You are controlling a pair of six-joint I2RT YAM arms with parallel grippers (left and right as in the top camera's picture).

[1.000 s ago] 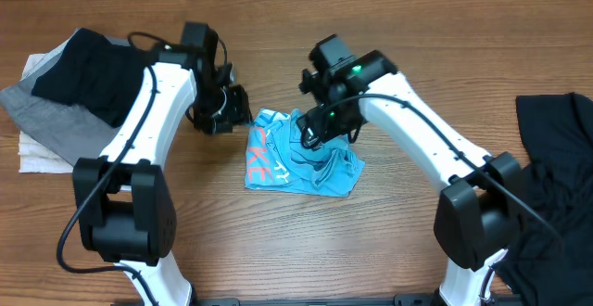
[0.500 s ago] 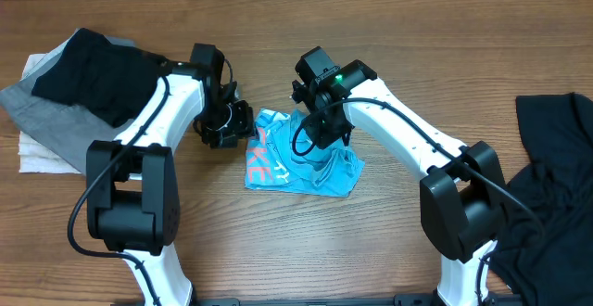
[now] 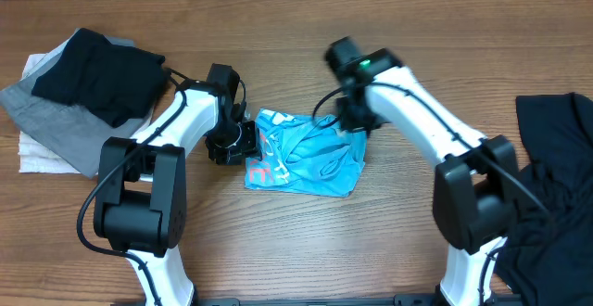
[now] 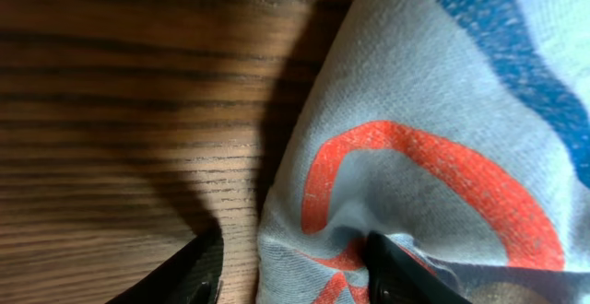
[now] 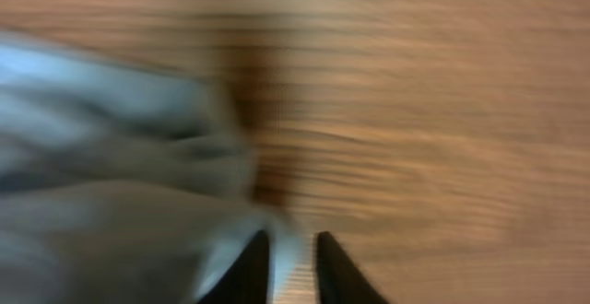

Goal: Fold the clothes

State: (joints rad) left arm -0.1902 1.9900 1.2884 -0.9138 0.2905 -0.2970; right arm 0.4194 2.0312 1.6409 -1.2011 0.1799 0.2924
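The sky-blue T-shirt [image 3: 306, 158] with white and pink lettering lies crumpled mid-table. My left gripper [image 3: 243, 145] sits at its left edge. In the left wrist view the left gripper [image 4: 290, 272] is open and straddles the cloth's edge [image 4: 424, 157]: one finger [image 4: 189, 276] rests on the wood, the other [image 4: 401, 272] presses into the orange print. My right gripper [image 3: 356, 121] is at the shirt's upper right corner. The right wrist view is blurred; there my right gripper [image 5: 293, 267] is nearly closed, with a thin strip of the blue cloth [image 5: 111, 203] between its tips.
A pile of black [image 3: 93, 70], grey [image 3: 51, 121] and white [image 3: 37, 158] garments lies at the far left. A black garment [image 3: 556, 167] lies at the right edge. Bare wooden table [image 3: 278, 241] runs along the front.
The right gripper has swung right. The left gripper has come in to the shirt's left edge.
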